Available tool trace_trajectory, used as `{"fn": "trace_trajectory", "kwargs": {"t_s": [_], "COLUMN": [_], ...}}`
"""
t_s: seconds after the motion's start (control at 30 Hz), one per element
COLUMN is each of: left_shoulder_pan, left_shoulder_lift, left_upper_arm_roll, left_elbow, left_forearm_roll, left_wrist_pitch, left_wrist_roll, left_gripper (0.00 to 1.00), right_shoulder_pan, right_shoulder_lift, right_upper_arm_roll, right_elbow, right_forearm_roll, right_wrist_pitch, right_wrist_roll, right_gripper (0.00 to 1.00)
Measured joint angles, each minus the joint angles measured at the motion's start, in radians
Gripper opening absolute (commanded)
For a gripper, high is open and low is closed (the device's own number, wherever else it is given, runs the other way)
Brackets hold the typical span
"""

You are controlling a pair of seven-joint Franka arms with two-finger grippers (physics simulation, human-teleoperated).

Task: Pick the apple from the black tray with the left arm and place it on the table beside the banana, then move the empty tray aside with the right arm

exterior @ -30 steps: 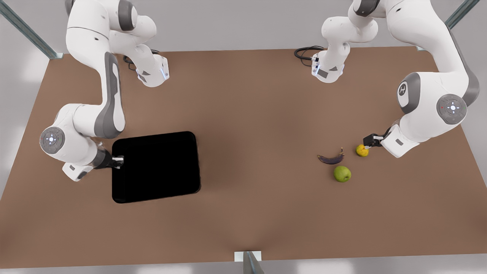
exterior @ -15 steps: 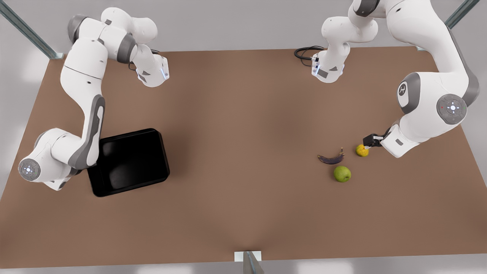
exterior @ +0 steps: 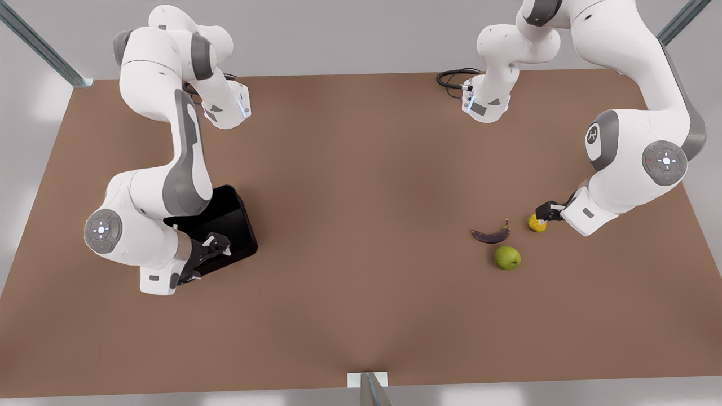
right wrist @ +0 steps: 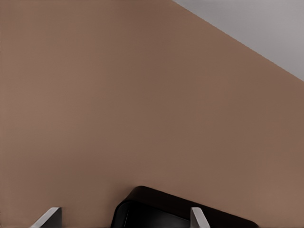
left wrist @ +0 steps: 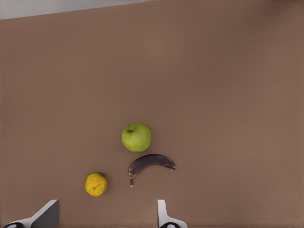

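The green apple (exterior: 507, 257) (left wrist: 136, 137) rests on the brown table right beside the dark, overripe banana (exterior: 491, 234) (left wrist: 151, 163). My left gripper (exterior: 546, 213) (left wrist: 105, 219) hovers open at the front view's right, just past a small yellow-orange fruit, holding nothing. The black tray (exterior: 234, 217) (right wrist: 180, 213) lies empty at the front view's left, partly hidden under the right arm. My right gripper (exterior: 217, 246) (right wrist: 124, 219) hangs open over the tray's near edge, its fingers spread wide.
A yellow-orange fruit (exterior: 536, 223) (left wrist: 96, 184) sits close to the left gripper's fingertips, just beyond the banana. Both arm bases and a black cable (exterior: 451, 79) stand along the table's far edge. Open brown tabletop (exterior: 361, 225) spans the middle.
The tray slid toward the front view's left and turned. The right arm has since swung back over it with its gripper open. The left arm barely shifted.
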Motion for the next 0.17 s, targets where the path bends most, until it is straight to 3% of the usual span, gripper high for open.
{"fn": "trace_trajectory", "kwargs": {"t_s": [0.17], "left_shoulder_pan": [0.000], "left_shoulder_lift": [0.000], "left_upper_arm_roll": [0.000], "left_elbow": [0.000], "left_forearm_roll": [0.001], "left_wrist_pitch": [0.001], "left_wrist_roll": [0.001], "left_gripper": [1.00], "right_shoulder_pan": [-0.006], "right_shoulder_lift": [0.000], "right_upper_arm_roll": [0.008], "right_elbow": [0.003], "right_forearm_roll": [-0.032], "right_wrist_pitch": [-0.017], "right_wrist_roll": [0.088], "right_gripper": [1.00]}}
